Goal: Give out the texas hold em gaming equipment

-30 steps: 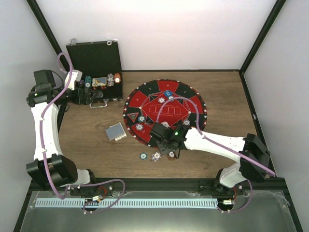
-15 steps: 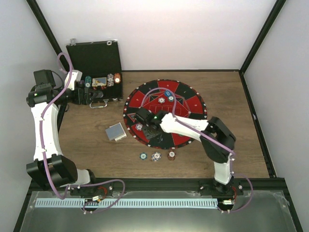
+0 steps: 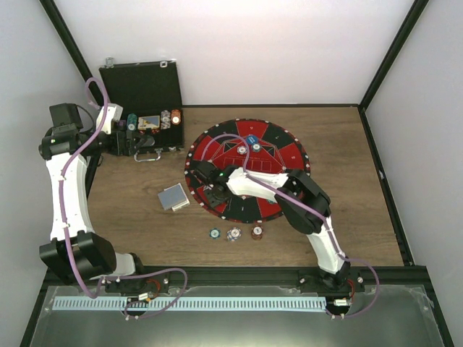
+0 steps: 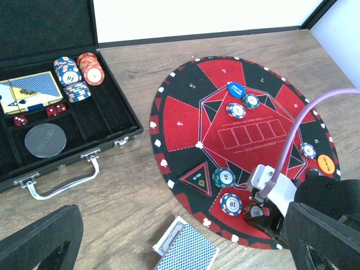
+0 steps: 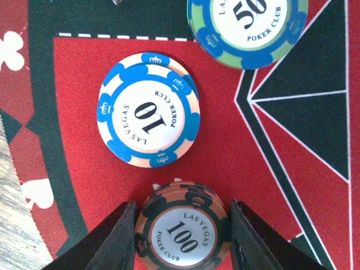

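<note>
**Right gripper closed on a 100 chip at the mat's near-left rim**

The right arm [image 3: 318,217] rises from its base at the near right, folds at the elbow and runs its forearm leftward, low over the round red-and-black felt mat [image 3: 289,155]. The right gripper [image 5: 182,209] clamps the brown-and-black striped poker chip marked 100 [image 5: 181,233] between both fingers [image 5: 121,239]. This may be one chip or a short stack; the rim looks layered.

Just left of it, not touching, lies the blue-and-white chip marked 10 [image 5: 149,124]. The green-and-blue chip marked 50 [image 5: 247,25] sits farther off. The mat's edge lies close by on the near left.

The left arm [image 3: 64,188] stands tall at the far left. The left gripper [image 4: 185,225] is spread wide and empty beside the open black case [image 3: 141,87].

The pack of grey-blue-backed playing cards [image 3: 173,196] rests on the wooden table [image 3: 347,217], just left of the mat. Three loose chips [image 3: 234,233] lie on bare wood near the mat's near edge. Open wood extends to the right of the mat.
</note>
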